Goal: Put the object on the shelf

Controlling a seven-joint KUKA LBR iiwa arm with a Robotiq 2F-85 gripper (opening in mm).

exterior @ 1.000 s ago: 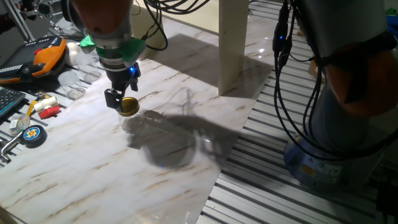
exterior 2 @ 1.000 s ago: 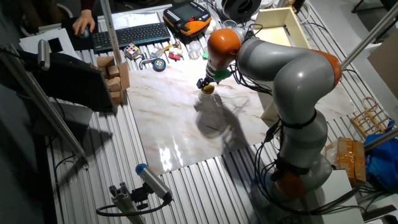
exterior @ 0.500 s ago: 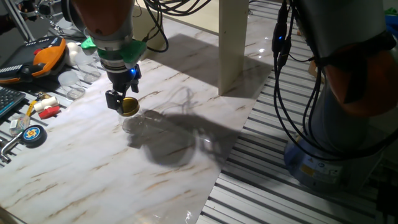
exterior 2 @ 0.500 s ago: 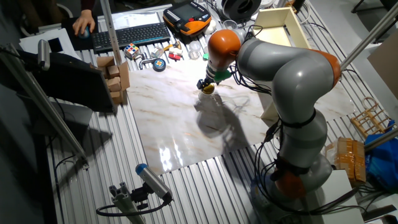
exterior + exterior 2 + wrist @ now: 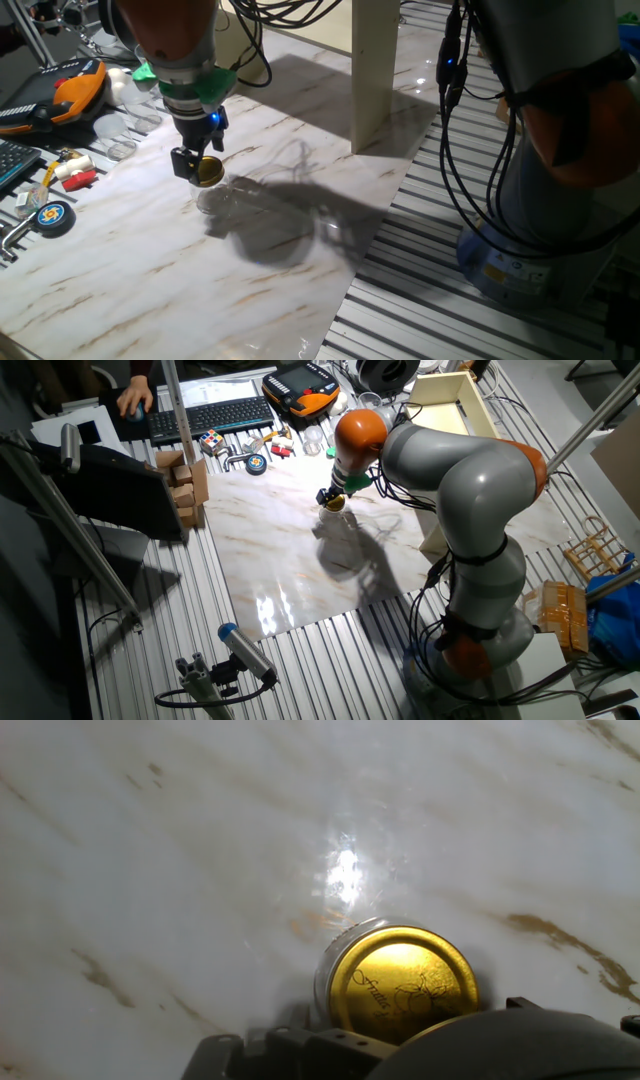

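The jar shows its gold lid (image 5: 208, 171) and clear glass body on the marble table (image 5: 150, 280), at its back left. My gripper (image 5: 192, 160) is open at the jar, which stands on the marble. In the hand view the gold lid (image 5: 403, 983) sits right at the hand's lower edge; the dark fingers show there. The other fixed view shows the gripper (image 5: 331, 498) and jar (image 5: 335, 503) mid-table. The cream shelf stands to the right: one upright leg (image 5: 375, 70), and its top (image 5: 452, 398).
Tools lie at the table's left edge: an orange-black controller (image 5: 70, 88), a tape roll (image 5: 52, 217), clear lidless glasses (image 5: 122, 125) and a keyboard (image 5: 215, 415). Black cables (image 5: 455, 150) hang by the arm's base. A slatted metal frame (image 5: 420, 300) borders the marble.
Almost nothing differs; the gripper and jar stay at the same spot, with at most a slight shift.
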